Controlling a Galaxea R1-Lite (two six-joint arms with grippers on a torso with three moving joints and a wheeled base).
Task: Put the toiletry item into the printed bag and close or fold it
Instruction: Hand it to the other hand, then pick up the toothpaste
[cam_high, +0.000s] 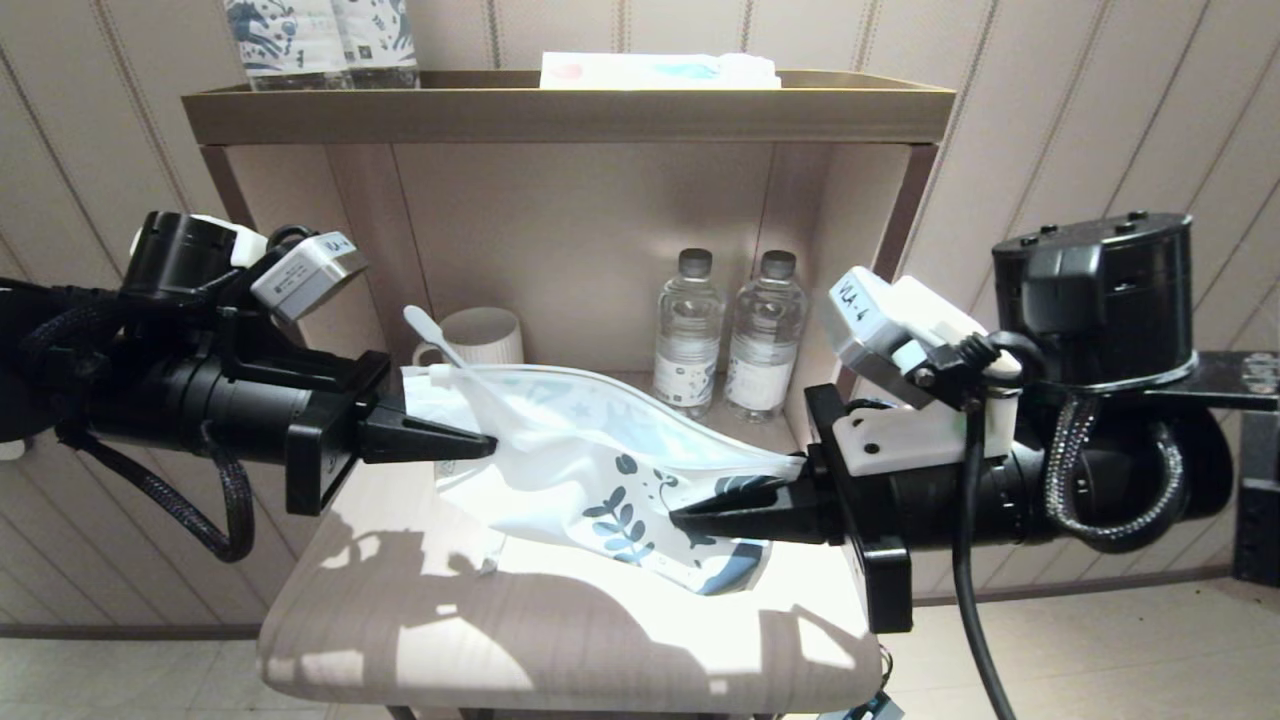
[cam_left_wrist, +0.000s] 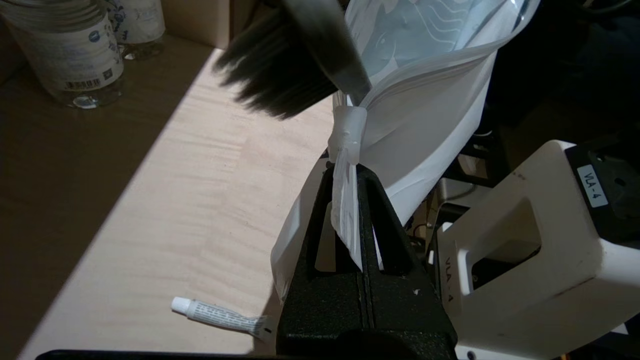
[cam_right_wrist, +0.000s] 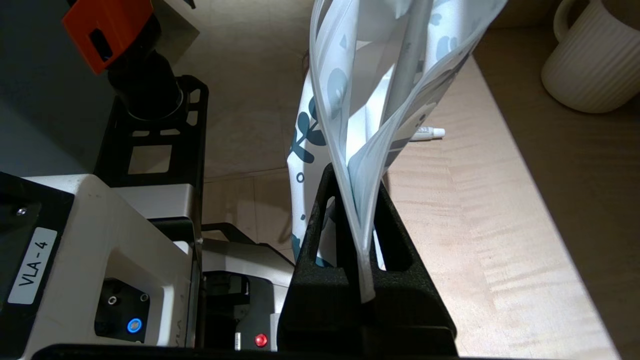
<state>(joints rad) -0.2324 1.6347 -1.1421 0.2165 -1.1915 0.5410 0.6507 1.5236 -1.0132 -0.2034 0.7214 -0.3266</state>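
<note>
The printed bag (cam_high: 580, 450), white with teal leaves, hangs stretched between both grippers above the wooden shelf top (cam_high: 400, 620). My left gripper (cam_high: 485, 440) is shut on the bag's plain end, beside the clear zip slider (cam_left_wrist: 346, 135). My right gripper (cam_high: 680, 520) is shut on the leaf-printed end. The toiletry item, a toothbrush (cam_high: 430, 335), lies inside the bag with its head sticking out past the left end. Its dark bristles (cam_left_wrist: 280, 75) show close up in the left wrist view, above my left gripper (cam_left_wrist: 347, 170). Its grey handle (cam_right_wrist: 407, 75) shows through the bag's open mouth (cam_right_wrist: 340, 85), beyond my right gripper (cam_right_wrist: 355, 172).
A ribbed white mug (cam_high: 480, 335) and two water bottles (cam_high: 690, 335) stand at the back of the alcove. A small white tube (cam_left_wrist: 220, 316) lies on the wood under the bag. Blue-patterned packs (cam_high: 320, 40) and a flat packet (cam_high: 660, 70) sit on the upper shelf.
</note>
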